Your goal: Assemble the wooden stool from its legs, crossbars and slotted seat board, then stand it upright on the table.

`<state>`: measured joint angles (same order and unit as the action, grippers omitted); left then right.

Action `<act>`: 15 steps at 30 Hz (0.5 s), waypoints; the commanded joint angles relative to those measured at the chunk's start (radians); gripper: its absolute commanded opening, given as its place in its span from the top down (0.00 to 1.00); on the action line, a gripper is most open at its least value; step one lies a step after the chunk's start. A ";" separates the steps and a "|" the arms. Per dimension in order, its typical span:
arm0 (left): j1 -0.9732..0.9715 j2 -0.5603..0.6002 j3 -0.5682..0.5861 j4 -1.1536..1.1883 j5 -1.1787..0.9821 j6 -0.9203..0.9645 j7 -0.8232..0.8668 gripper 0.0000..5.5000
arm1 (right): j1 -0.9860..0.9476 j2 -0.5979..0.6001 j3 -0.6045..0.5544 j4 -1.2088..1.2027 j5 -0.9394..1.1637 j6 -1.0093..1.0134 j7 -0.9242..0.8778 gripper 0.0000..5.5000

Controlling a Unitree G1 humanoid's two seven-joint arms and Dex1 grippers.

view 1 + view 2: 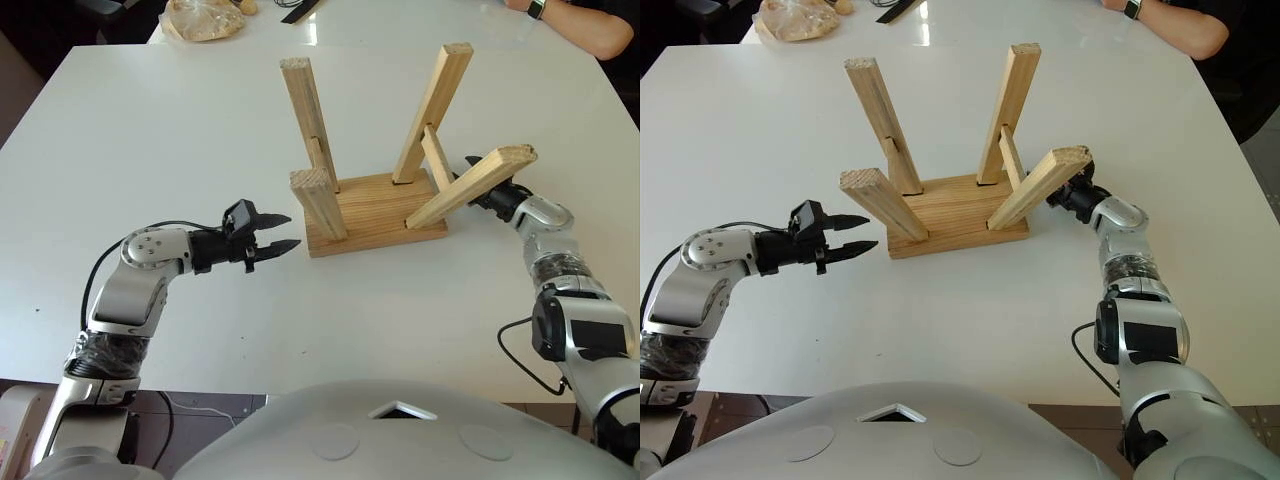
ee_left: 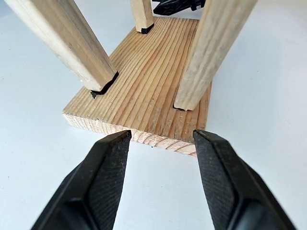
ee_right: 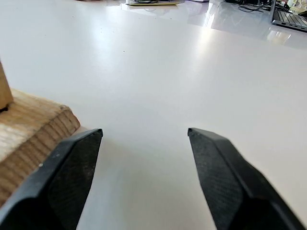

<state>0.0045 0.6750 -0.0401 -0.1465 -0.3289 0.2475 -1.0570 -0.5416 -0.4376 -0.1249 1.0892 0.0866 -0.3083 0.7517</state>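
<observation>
The wooden stool lies upside down on the white table, its slotted seat board (image 1: pixel 375 215) flat and four legs pointing up. The two back legs (image 1: pixel 308 110) (image 1: pixel 433 100) stand steep. The front left leg (image 1: pixel 318 205) and front right leg (image 1: pixel 470 185) lean outward. A thin crossbar (image 1: pixel 436 160) runs between the two right legs. My left gripper (image 1: pixel 282 232) is open just left of the board's edge, fingers (image 2: pixel 103 187) level with it. My right gripper (image 3: pixel 144 132) is open beside the board's right corner (image 3: pixel 29 129), behind the leaning front right leg, with bare table between its fingers.
A crumpled plastic bag (image 1: pixel 205 18) and a dark cable (image 1: pixel 300 8) lie at the table's far edge. A person's arm (image 1: pixel 580 25) rests at the far right corner. Open table surface spreads left, right and in front of the stool.
</observation>
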 commanded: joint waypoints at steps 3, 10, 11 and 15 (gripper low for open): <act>0.063 -0.019 0.132 0.039 -0.003 0.014 0.144 0.56 | 0.135 -0.035 -0.019 -0.173 0.019 -0.027 -0.020 0.40; 0.225 -0.102 0.069 -0.039 0.087 0.014 0.311 0.56 | 0.386 -0.147 0.023 -0.542 0.056 0.154 0.140 0.40; 0.238 -0.111 0.049 -0.041 0.113 0.001 0.329 0.56 | 0.415 -0.153 0.043 -0.587 0.051 0.159 0.157 0.40; 0.267 -0.124 -0.040 0.015 0.267 -0.104 0.407 0.56 | 0.467 -0.151 0.113 -0.692 0.011 0.156 0.166 0.40</act>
<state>0.2479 0.5565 -0.0323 -0.1751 -0.1400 0.1621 -0.6821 -0.0907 -0.5901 -0.0467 0.4385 0.1312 -0.1558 0.9126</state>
